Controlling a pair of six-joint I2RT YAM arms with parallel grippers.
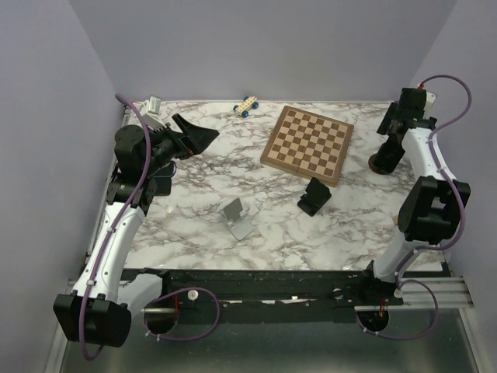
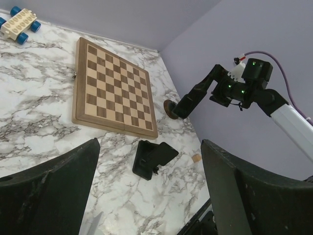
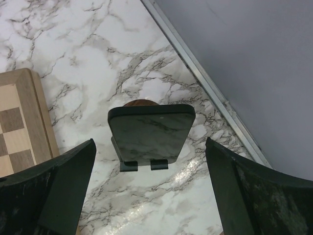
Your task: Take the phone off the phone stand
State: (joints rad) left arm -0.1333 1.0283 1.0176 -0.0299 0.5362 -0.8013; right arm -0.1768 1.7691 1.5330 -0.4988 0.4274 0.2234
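Both jaws gape released in the top view: the left gripper (image 1: 198,134) hangs over the far-left part of the white marble table (image 1: 194,194), and the right gripper (image 1: 388,154) points down at a brown round base (image 1: 377,164) by the right wall (image 1: 466,78), with a wooden chessboard (image 1: 307,144), a black folded stand (image 1: 313,196), a grey metal stand (image 1: 238,218) and a cream-and-blue toy car (image 1: 246,106) lying apart across the table. Left wrist view frames the chessboard and the black folded stand between spread fingers (image 2: 49,191). Right wrist view shows the dark glossy phone (image 3: 151,127) set upright, long axis rising toward the camera, face tilted up, lower edge on the lips of the black phone stand (image 3: 128,166), untouched.
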